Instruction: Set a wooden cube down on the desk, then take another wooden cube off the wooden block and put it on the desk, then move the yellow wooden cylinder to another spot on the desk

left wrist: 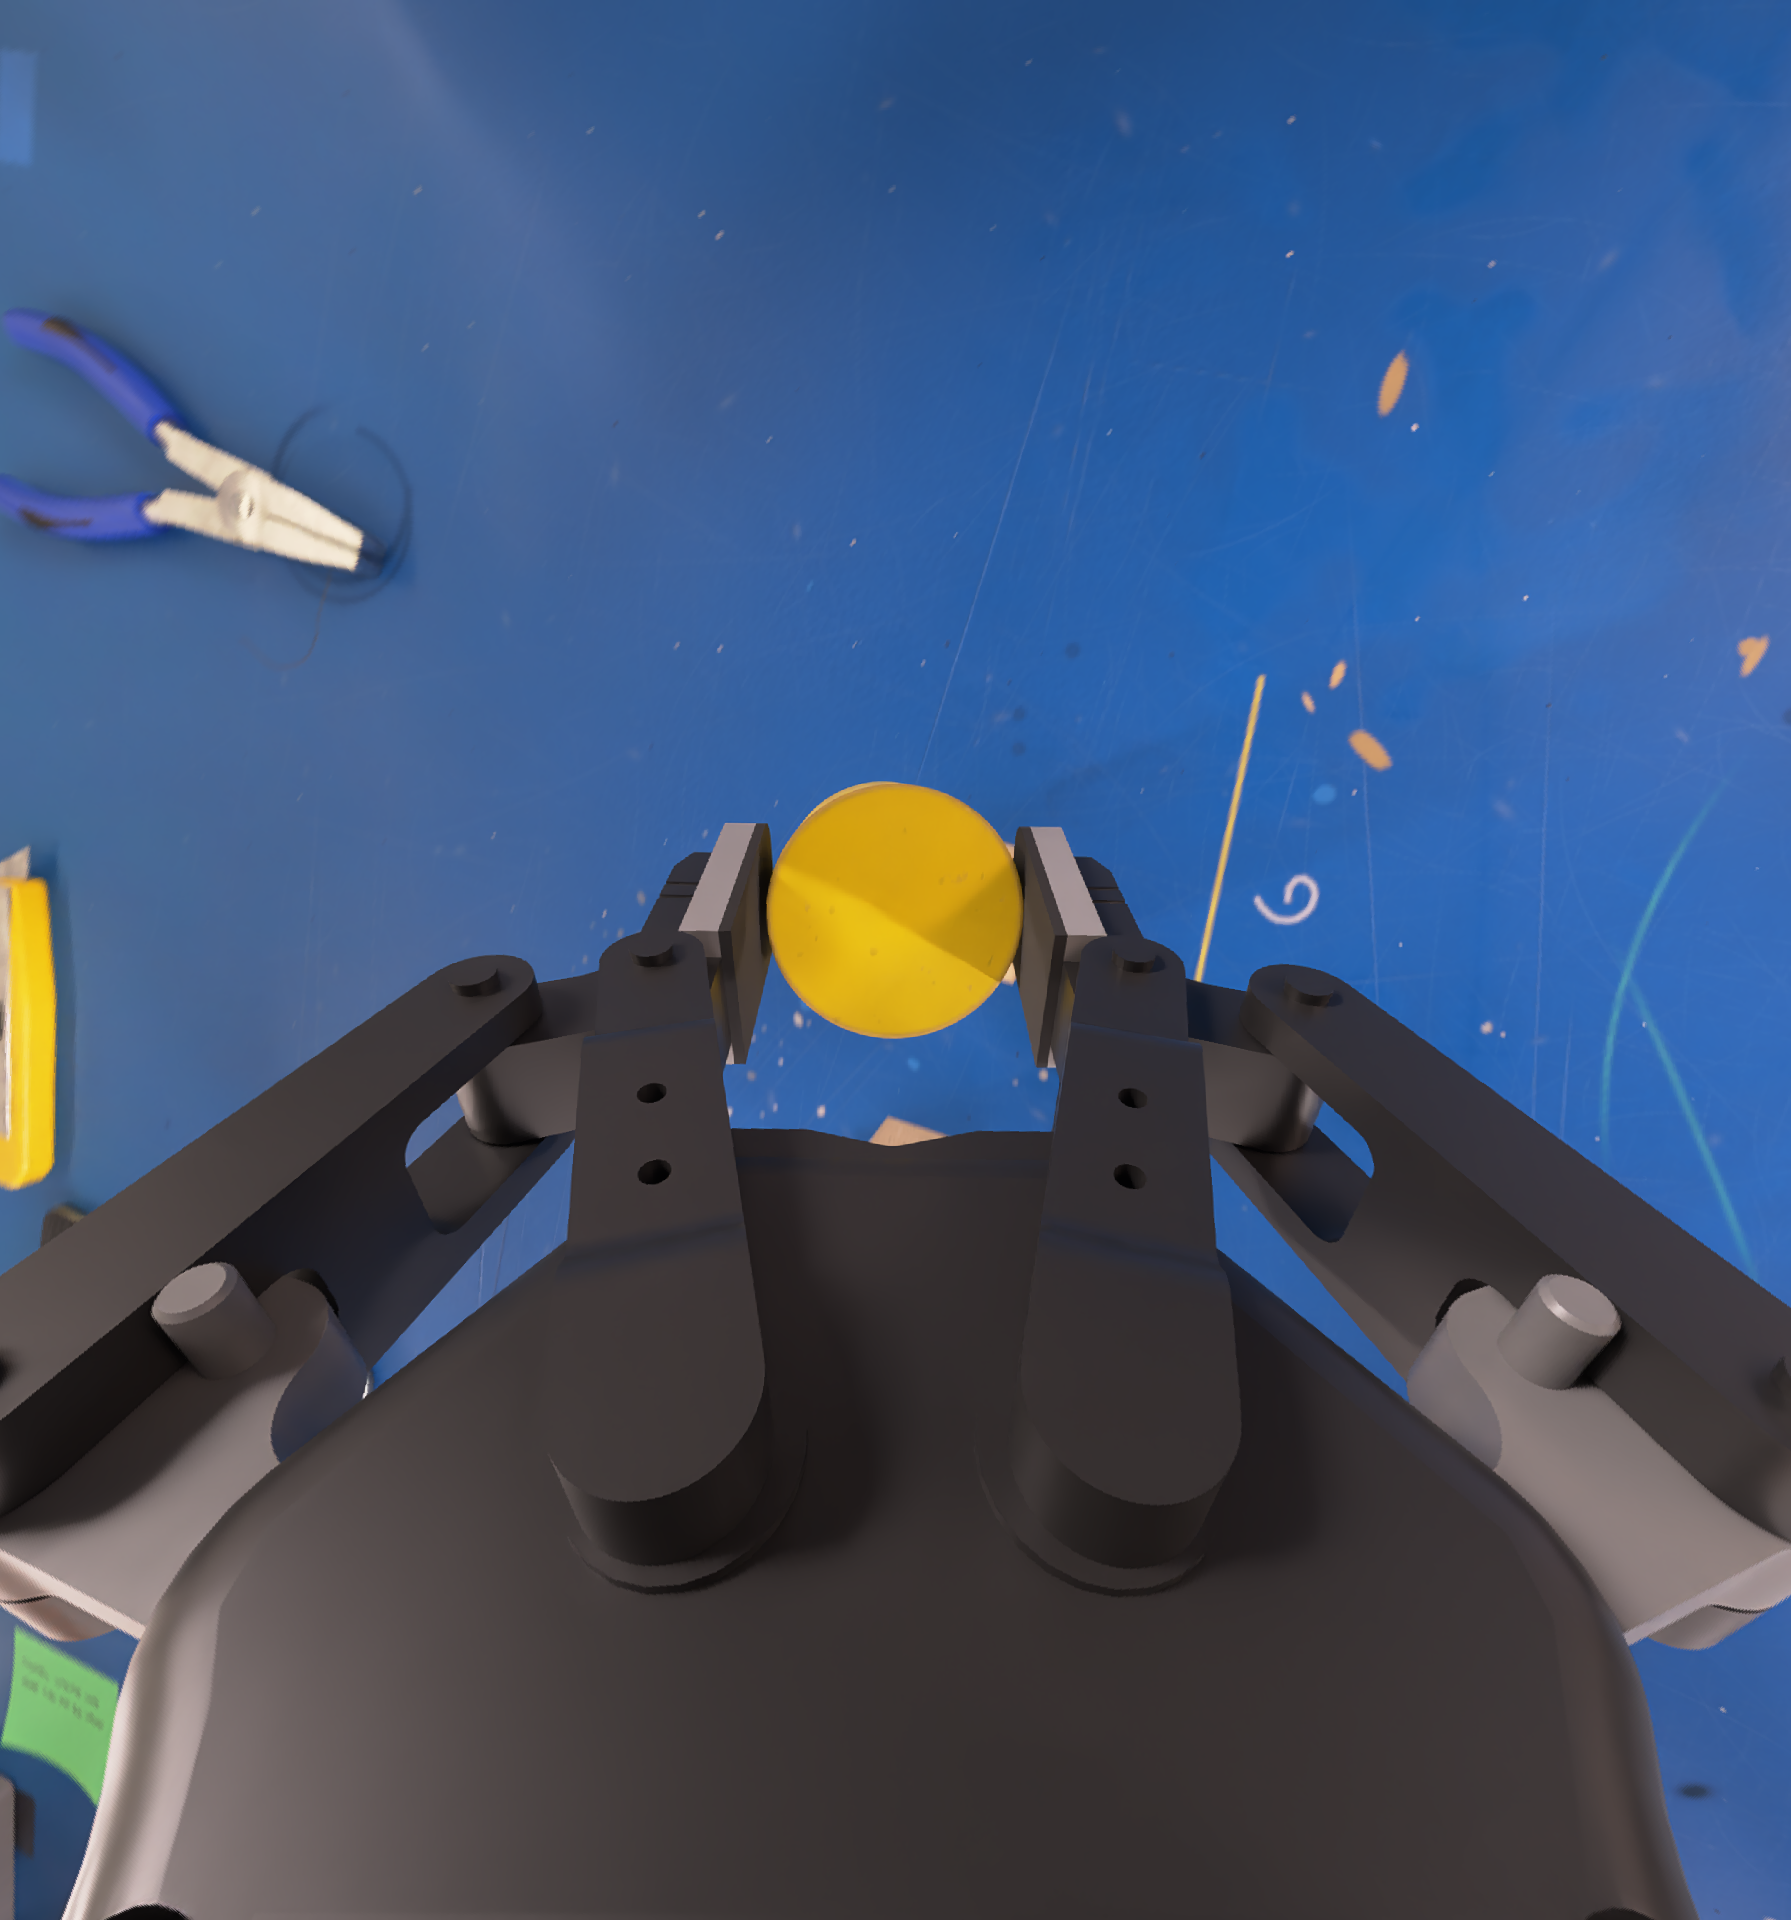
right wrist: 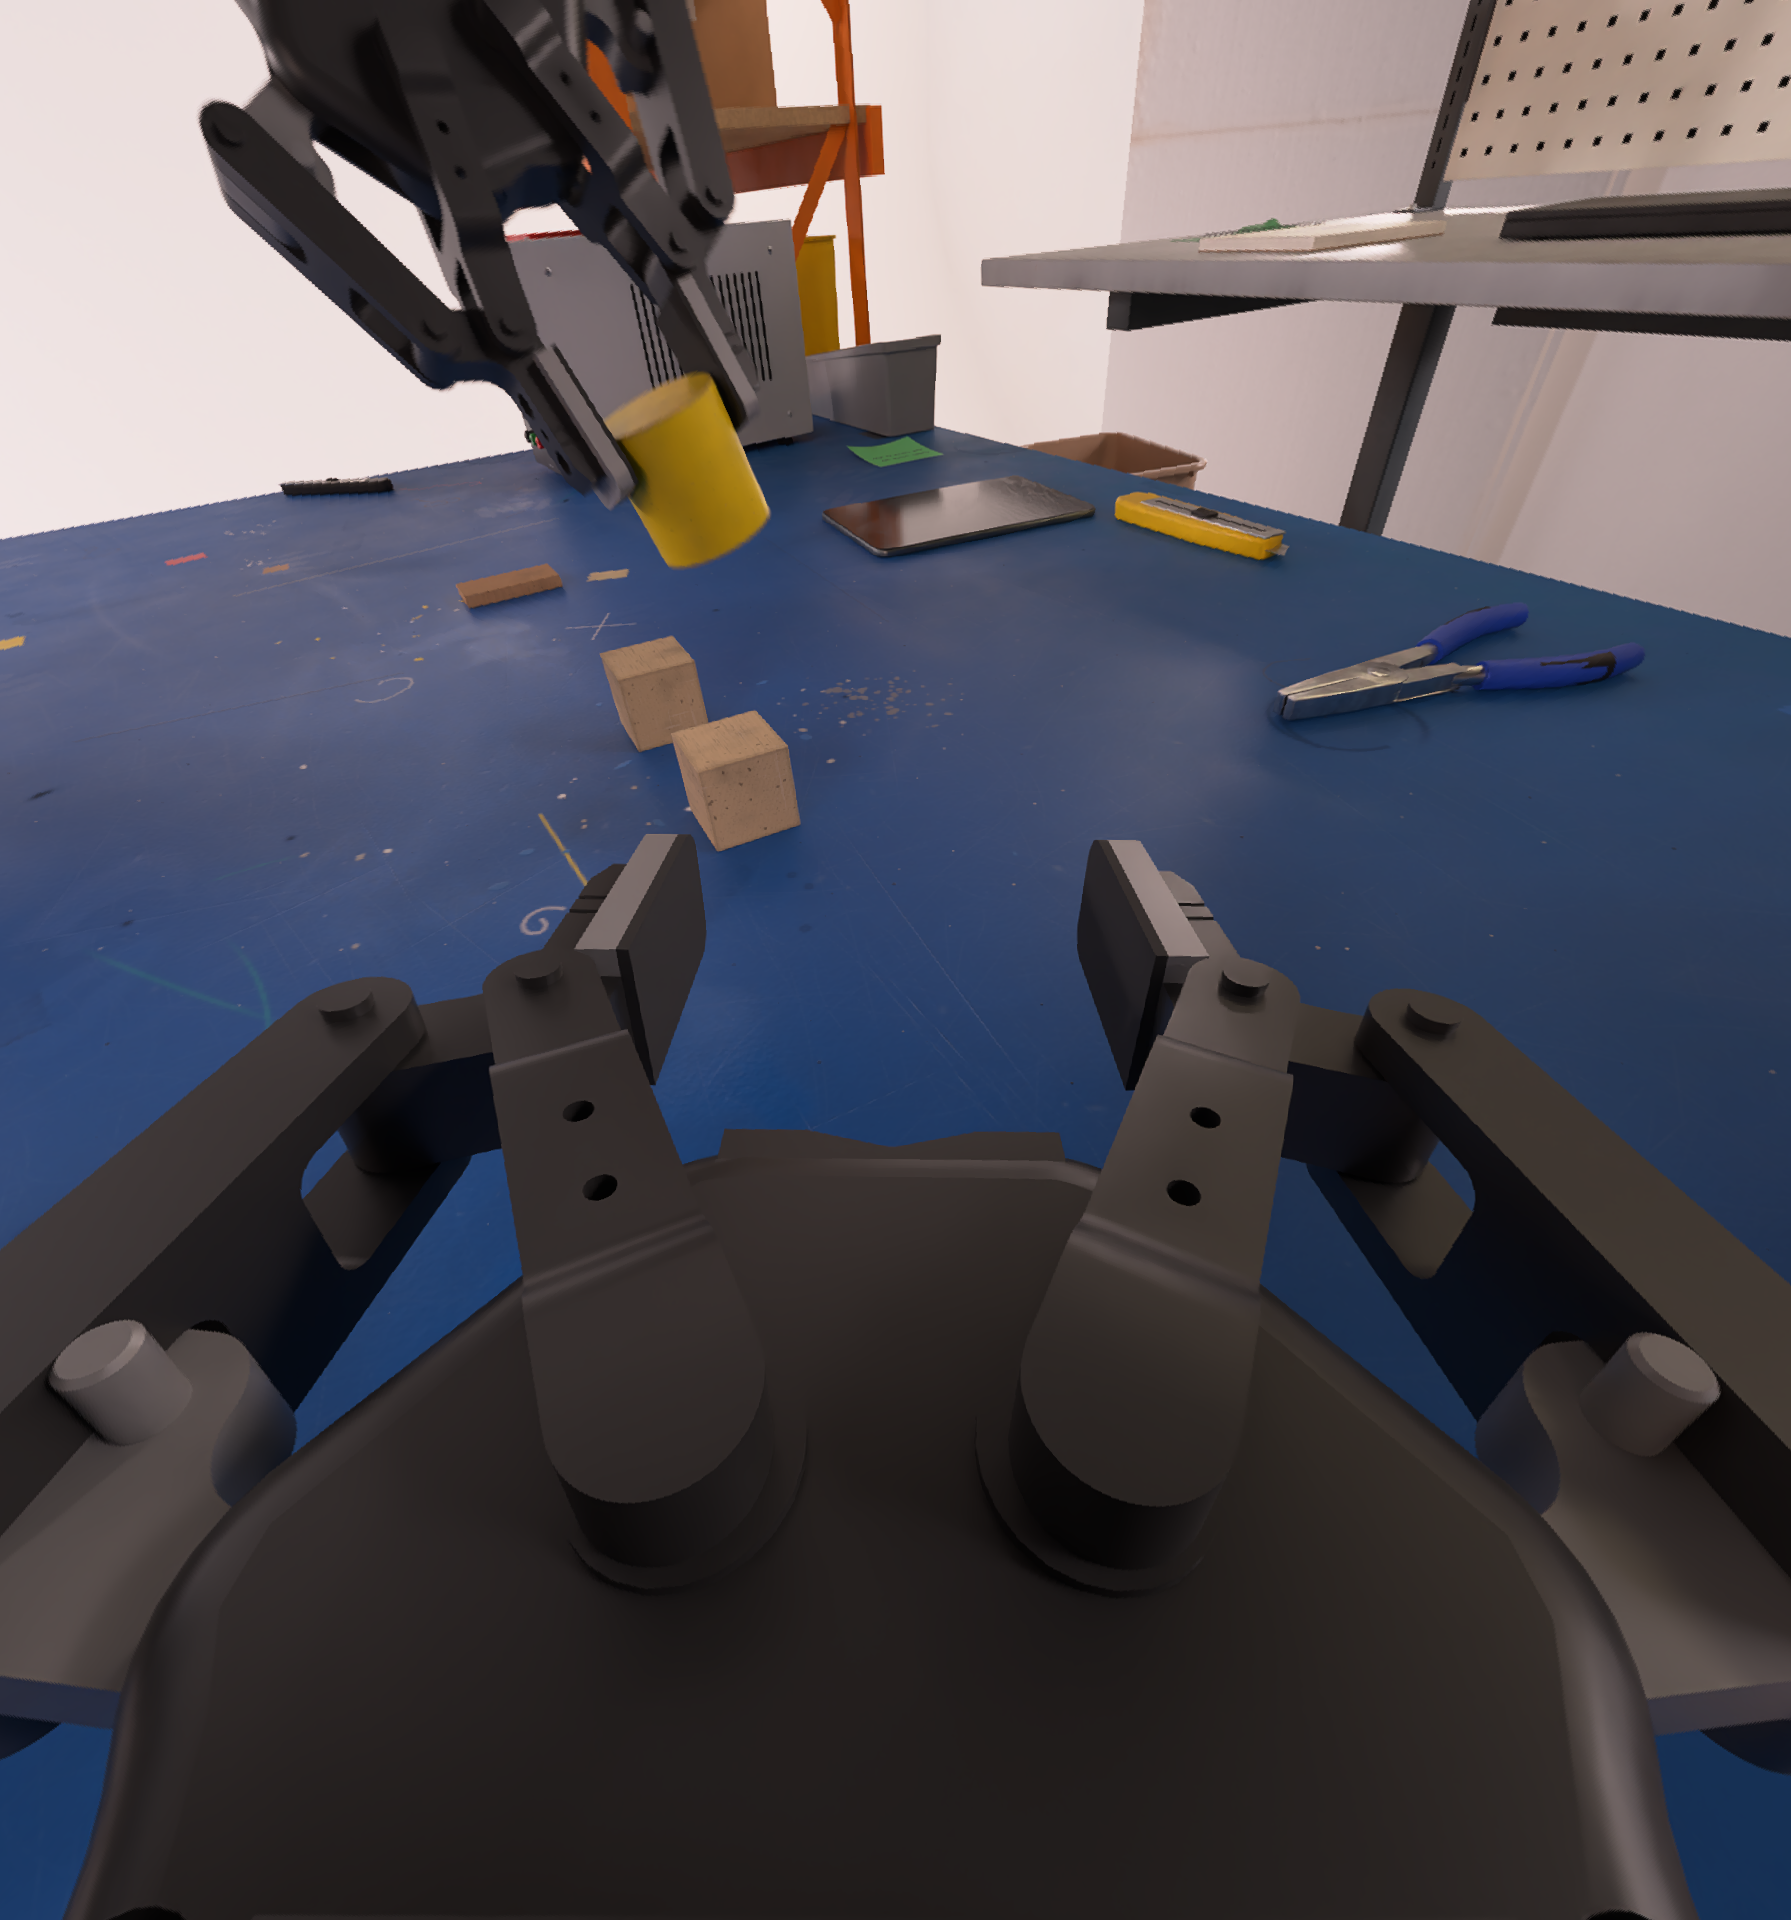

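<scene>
Two cubes (right wrist: pixel 735 779) sit on the desk (right wrist: pixel 974 987) while my left gripper (left wrist: pixel 893 914) squeezes the cylinder (left wrist: pixel 893 910) up in the air, right gripper (right wrist: pixel 891 935) wide open and empty, so a loose squeeze drops it and it rolls.

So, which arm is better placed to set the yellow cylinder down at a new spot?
The left: the left claw is shut on the yellow cylinder, held above the desk. The right claw is open and empty.
</scene>
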Controlling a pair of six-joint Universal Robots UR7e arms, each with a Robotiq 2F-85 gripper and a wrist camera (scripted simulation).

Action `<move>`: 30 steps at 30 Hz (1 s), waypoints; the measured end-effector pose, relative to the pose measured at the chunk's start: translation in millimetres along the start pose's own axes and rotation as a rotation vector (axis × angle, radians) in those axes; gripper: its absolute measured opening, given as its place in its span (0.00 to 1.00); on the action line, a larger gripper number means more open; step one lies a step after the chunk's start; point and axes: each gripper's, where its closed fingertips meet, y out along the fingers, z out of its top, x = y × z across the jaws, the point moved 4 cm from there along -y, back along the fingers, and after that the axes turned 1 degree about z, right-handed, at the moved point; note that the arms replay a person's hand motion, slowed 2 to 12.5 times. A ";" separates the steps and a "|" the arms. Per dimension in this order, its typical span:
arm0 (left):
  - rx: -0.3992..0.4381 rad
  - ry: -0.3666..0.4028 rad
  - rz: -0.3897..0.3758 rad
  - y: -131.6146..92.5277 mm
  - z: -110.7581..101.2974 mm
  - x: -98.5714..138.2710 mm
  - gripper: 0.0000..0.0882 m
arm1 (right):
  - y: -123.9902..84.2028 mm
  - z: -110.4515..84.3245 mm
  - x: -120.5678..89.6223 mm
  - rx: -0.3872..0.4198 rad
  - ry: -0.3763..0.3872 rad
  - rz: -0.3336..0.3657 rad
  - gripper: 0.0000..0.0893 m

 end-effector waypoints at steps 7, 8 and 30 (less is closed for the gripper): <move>-0.009 0.081 -0.079 38.7 27.2 8.5 0.47 | -1.5 2.1 -0.8 0.006 -0.010 0.001 0.72; -0.012 0.090 -0.088 43.5 29.9 9.9 0.47 | -1.8 2.6 -1.0 0.007 -0.012 0.002 0.72; -0.035 0.188 -0.239 105.2 57.3 43.4 0.47 | -10.6 12.6 -1.0 0.051 -0.019 -0.003 0.72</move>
